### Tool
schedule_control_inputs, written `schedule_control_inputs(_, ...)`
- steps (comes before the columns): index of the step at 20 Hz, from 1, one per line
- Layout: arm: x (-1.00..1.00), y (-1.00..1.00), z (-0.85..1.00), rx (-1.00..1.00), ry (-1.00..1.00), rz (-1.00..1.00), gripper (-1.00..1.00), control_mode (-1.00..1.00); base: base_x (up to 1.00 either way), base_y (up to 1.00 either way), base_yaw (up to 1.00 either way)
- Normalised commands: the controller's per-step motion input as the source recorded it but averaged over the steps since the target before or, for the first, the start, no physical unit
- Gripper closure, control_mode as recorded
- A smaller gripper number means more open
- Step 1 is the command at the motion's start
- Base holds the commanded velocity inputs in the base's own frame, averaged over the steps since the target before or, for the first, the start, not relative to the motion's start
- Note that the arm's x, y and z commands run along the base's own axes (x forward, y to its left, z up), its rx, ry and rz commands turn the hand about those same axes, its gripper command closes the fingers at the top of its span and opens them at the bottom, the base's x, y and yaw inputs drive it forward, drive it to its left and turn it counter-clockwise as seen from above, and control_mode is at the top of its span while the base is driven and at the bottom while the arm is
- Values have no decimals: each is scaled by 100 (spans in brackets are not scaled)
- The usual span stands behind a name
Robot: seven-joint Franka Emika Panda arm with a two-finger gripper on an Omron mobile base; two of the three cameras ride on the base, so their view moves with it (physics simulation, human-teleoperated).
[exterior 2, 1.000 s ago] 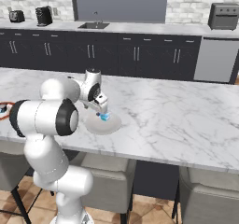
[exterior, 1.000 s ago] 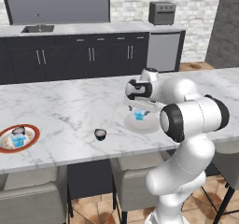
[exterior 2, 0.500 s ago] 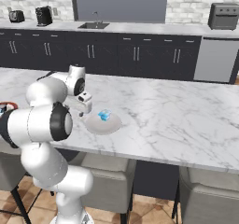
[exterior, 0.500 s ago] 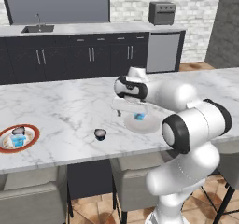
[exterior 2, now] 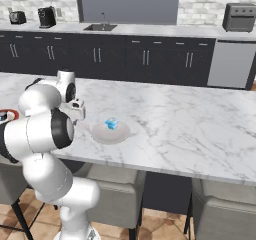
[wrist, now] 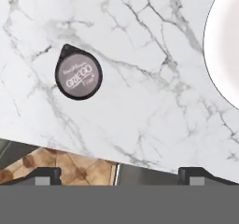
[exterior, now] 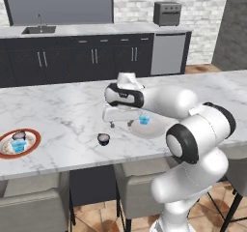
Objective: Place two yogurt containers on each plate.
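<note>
arm point(exterior: 169, 103): glossy white rounded links | joints: dark bands | fingertips: small, dark

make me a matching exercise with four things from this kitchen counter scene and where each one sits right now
Things:
1. light blue cup
2. dark cup
3. red-rimmed plate
4. pincer

Places or states:
a. far left of the counter, with two cups on it
b. alone on the bare marble near the front edge
c. on the plain pale plate
d. open, above the counter between the dark cup and the pale plate

Pairs: 1-c, 2-b, 3-a, 4-d
</note>
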Motion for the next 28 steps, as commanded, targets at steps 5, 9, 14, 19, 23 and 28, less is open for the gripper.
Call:
schedule_control_inputs(5,-5,46,-1,0,-10,28,-100,-100,0,0,0)
schedule_control_inputs(9,0,65,-9,0,-5,2,-100,-100,0,0,0)
schedule_control_inputs(14,3,35,-15,0,-5,0,-100,-100,0,0,0)
schedule_control_inputs(19,7,2,-25,0,-9,0,-100,-100,0,0,0)
schedule_control_inputs(23,0,0,-5,0,-14,-1,-100,-100,0,0,0)
schedule_control_inputs(28,1,-3,-6,0,-8,-1,-100,-100,0,0,0)
